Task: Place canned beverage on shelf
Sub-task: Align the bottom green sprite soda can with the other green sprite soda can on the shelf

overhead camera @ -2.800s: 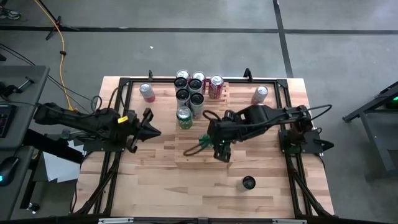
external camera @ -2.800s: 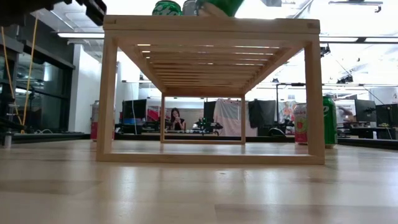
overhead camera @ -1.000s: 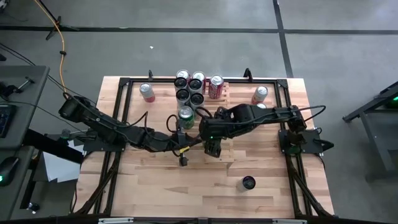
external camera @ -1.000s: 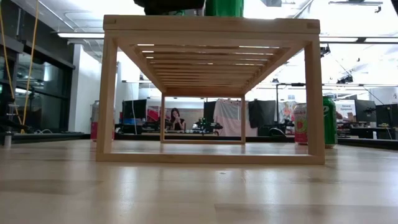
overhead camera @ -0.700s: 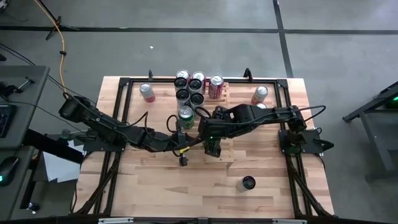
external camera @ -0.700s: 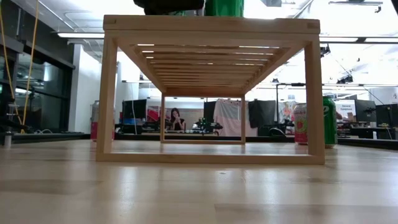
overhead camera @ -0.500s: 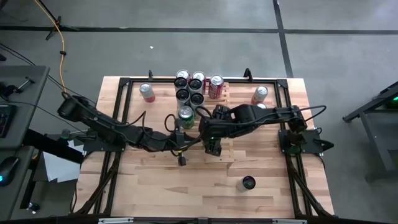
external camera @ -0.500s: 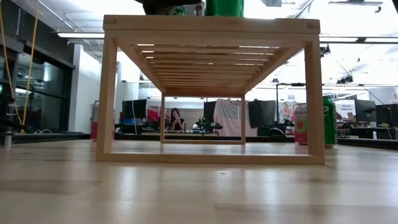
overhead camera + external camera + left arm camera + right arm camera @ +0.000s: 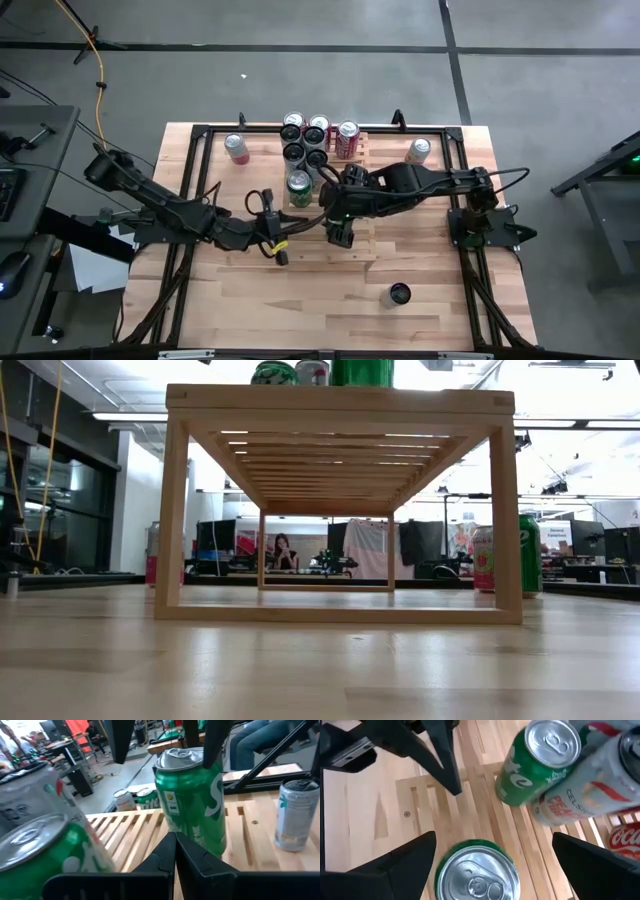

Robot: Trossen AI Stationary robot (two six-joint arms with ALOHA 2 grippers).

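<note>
The green can (image 9: 476, 872) stands upright on the shelf (image 9: 362, 245), long axis up-down, right under the right end effector (image 9: 338, 232), between its wide-open fingers w/ gaps both sides, so not held. Left end effector (image 9: 277, 250) is pinched shut, empty, just left of the shelf, pointing at the can. Right arm is nearer. Next move looks like closing the right fingers on the can.

Bright ceiling lights glare white above the shelf (image 9: 340, 400) ahead of me; the nearest green can (image 9: 35, 855) by my fingers shows fairly clearly.
</note>
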